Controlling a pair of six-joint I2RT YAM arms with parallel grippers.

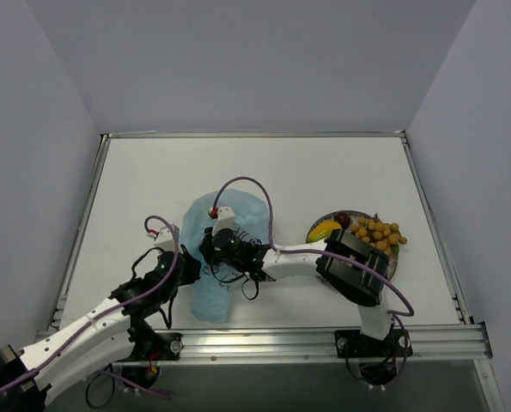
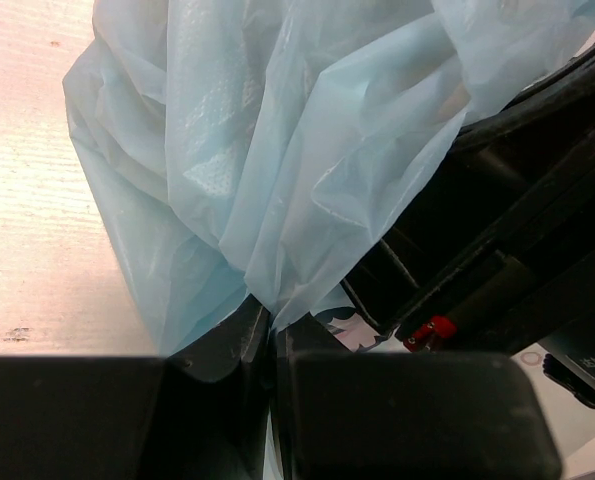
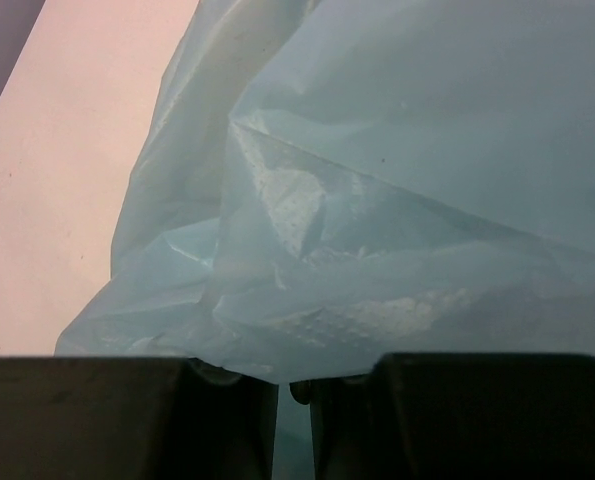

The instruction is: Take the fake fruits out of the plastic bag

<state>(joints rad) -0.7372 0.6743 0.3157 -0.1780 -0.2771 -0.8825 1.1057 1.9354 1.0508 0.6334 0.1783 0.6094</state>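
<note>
You are in the middle of emptying the plastic bag, which is lying on the table just in front of the two arm bases, near the centre and a little toward 7 o'clock. Your left gripper is closed and is pinching a gathered fold of the blue film at the bag's 9 o'clock side. Your right gripper is standing over the middle of the bag with its jaws almost together, and a thin fold of film is sitting between them, so it seems to be gripping the bag too.

At 3 o'clock from the bag, the grey plate is carrying a mango, a dark red fruit and a bunch of orange-tan balls. No fruit is showing through the film in either wrist view, so you cannot tell whether anything is remaining inside.

In my judgement, the step in hand is opening or lifting the bag to check it. The next move is calling for a slow pull apart with both grippers, because the film is thin and can slip or tear.
</note>
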